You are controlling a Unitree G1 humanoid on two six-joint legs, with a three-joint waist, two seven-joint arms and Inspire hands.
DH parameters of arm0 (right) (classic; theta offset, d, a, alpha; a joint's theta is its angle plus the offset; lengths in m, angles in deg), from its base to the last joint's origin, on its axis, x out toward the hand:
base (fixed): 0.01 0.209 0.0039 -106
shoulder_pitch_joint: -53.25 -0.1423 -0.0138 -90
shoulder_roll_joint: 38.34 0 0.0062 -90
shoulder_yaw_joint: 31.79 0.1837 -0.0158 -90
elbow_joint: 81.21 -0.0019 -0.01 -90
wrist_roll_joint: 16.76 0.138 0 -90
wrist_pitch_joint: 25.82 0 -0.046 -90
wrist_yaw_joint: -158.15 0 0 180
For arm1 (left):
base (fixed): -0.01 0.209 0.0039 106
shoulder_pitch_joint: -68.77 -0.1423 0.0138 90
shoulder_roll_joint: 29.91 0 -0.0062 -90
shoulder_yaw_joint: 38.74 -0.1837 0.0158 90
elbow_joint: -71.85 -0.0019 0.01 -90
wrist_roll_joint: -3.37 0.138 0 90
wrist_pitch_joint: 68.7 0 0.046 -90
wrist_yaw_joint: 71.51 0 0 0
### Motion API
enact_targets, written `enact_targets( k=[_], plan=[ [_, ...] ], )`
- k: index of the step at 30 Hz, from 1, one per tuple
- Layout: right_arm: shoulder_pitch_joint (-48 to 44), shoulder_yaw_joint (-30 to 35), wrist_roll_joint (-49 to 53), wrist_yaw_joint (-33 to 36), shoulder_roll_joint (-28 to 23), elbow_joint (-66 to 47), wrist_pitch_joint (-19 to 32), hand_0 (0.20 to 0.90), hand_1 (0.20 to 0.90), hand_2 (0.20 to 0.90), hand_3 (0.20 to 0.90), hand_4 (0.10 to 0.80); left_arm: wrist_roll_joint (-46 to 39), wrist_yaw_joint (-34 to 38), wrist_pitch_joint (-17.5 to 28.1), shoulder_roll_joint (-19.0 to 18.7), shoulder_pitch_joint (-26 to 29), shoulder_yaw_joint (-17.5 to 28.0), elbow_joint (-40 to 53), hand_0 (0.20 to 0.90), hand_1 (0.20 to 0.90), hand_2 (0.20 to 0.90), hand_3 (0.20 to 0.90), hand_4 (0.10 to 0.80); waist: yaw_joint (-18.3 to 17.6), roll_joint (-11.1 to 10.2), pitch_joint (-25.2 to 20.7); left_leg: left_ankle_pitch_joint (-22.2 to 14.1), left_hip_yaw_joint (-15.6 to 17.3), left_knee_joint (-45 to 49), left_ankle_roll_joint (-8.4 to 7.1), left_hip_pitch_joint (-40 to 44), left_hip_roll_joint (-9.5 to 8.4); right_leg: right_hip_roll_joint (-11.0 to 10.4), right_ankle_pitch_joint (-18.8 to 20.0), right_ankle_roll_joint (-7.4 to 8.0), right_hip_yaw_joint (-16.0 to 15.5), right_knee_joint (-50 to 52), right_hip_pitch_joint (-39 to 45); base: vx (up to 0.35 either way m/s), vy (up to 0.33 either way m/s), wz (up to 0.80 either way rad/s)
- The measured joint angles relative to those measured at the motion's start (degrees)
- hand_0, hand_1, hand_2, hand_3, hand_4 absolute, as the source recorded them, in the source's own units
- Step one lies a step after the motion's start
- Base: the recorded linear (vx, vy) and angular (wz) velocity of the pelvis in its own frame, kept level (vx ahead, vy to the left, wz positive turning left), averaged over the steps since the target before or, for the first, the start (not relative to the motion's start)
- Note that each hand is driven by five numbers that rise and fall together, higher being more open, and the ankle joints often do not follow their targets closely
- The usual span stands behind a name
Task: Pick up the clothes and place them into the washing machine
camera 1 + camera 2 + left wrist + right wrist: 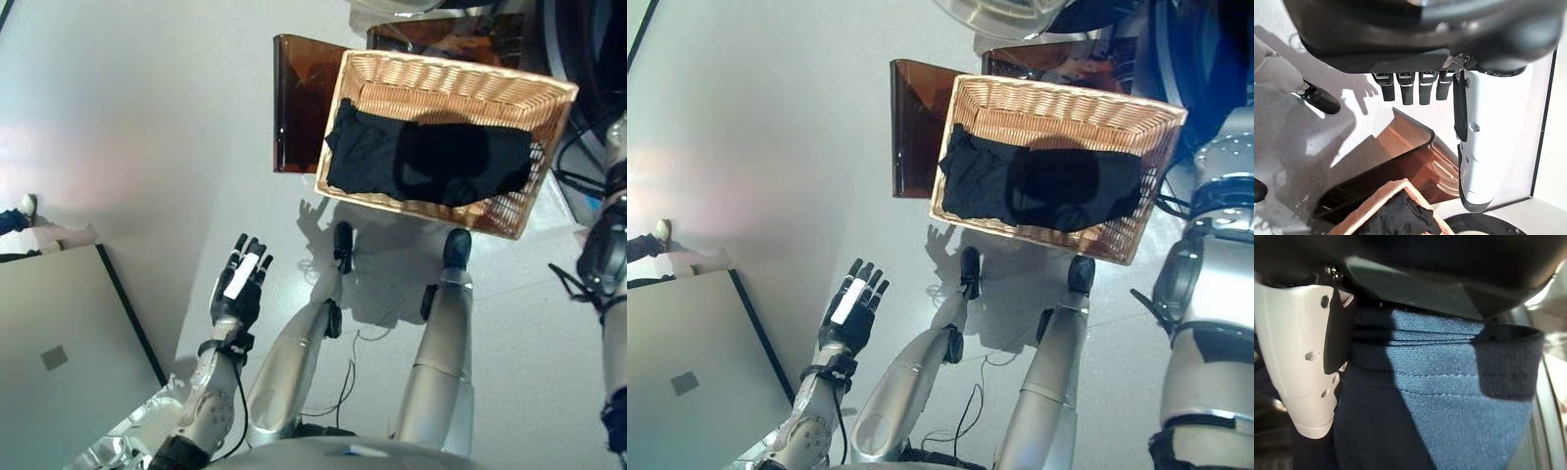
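Wicker basket (549, 108) ahead of you, black clothes (431, 162) lying lengthwise across it.
Your left hand (240, 284) hovers palm-up, fingers straight and empty, over open floor beside the grey panel (59, 362); your right hand (1308, 362) presses against blue cloth (1449, 401), grip impossible to tell.

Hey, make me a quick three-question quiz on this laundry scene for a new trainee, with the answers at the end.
1. True or false: the left hand holds a garment.
2. What colour is the clothing in the basket? A) white B) black C) red
3. Fill in: the right wrist view shows ____ cloth close against the right hand.
Key: 1 false, it is open and empty; 2 B; 3 blue.
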Motion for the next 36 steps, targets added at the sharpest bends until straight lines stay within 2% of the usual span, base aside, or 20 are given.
enact_targets(
  k=[10,18,19,20,25,35,36],
  plan=[
    [-4.49,-2.18,-0.06,1.53,-3.84,0.03,-0.8,0.2,0.2,0.2,0.2,0.3,-0.3,0.21,0.13,0.85,-0.09,-1.58,1.36,0.9,0.9,0.9,0.9,0.8,-0.11,0.33,-0.24,0.51,-0.06,-0.02,-0.32,-4.01,-0.32,0.33,-1.48,-0.79,1.2,3.69,-6.29,0.032,-0.049,0.06],
    [-6.59,-4.01,-0.21,4.03,-4.66,-0.06,0.58,0.2,0.2,0.2,0.2,0.3,-0.3,0.83,0.79,0.87,-0.03,-2.08,2.99,0.9,0.9,0.9,0.9,0.8,-0.26,0.41,-0.3,0.5,-0.13,-0.02,-0.83,-3.79,-0.38,0.66,-2.33,-0.91,1.78,5.09,-6.9,0.01,-0.011,0.0],
    [-6.73,-4.04,-0.68,4.39,-4.87,-0.07,0.58,0.475,0.475,0.475,0.475,0.496,-0.33,0.86,1.1,0.87,0.02,-2.08,3.18,0.9,0.9,0.9,0.9,0.8,-0.26,0.43,-0.31,0.54,-0.07,0.0,-0.83,-3.76,-0.39,0.7,-2.11,-1.16,1.83,5.17,-6.91,0.0,0.0,0.0],
    [-6.73,-4.21,-1.22,4.79,-5.04,-0.04,0.52,0.9,0.9,0.9,0.9,0.8,-0.33,0.88,1.2,0.87,0.02,-2.05,3.26,0.9,0.9,0.9,0.9,0.8,-0.29,0.45,-0.33,0.54,-0.1,-0.02,-0.83,-3.74,-0.42,0.67,-2.11,-1.16,1.89,5.17,-6.9,0.0,0.0,0.0],
    [-7.0,-6.32,-4.7,5.16,-5.69,1.28,0.15,0.9,0.9,0.9,0.9,0.8,-0.49,1.35,1.3,0.86,0.03,-2.03,3.51,0.9,0.9,0.9,0.9,0.8,-0.34,0.47,-0.35,0.67,-0.16,0.04,-0.96,-3.6,-0.41,0.7,-2.01,-1.18,1.88,5.25,-6.79,0.009,0.006,0.0],
    [-7.4,-5.87,-5.79,6.29,-5.59,1.86,0.0,0.9,0.9,0.9,0.9,0.8,-0.58,2.68,1.69,0.8,0.02,-1.83,3.63,0.9,0.9,0.9,0.9,0.8,-0.38,0.52,-0.38,1.14,-0.24,0.21,-1.1,-3.48,-0.24,0.84,-1.26,-1.32,1.72,4.91,-6.39,-0.019,0.025,-0.01],
    [-7.4,-5.62,-5.78,6.42,-5.59,1.9,-0.13,0.9,0.9,0.9,0.9,0.8,-0.58,2.86,2.0,0.79,0.02,-1.82,3.66,0.9,0.9,0.9,0.9,0.8,-0.39,0.53,-0.38,0.97,-0.23,0.19,-1.27,-3.41,-0.11,1.01,-1.46,-0.76,1.69,4.6,-6.22,0.006,0.02,-0.04]
  ],
)
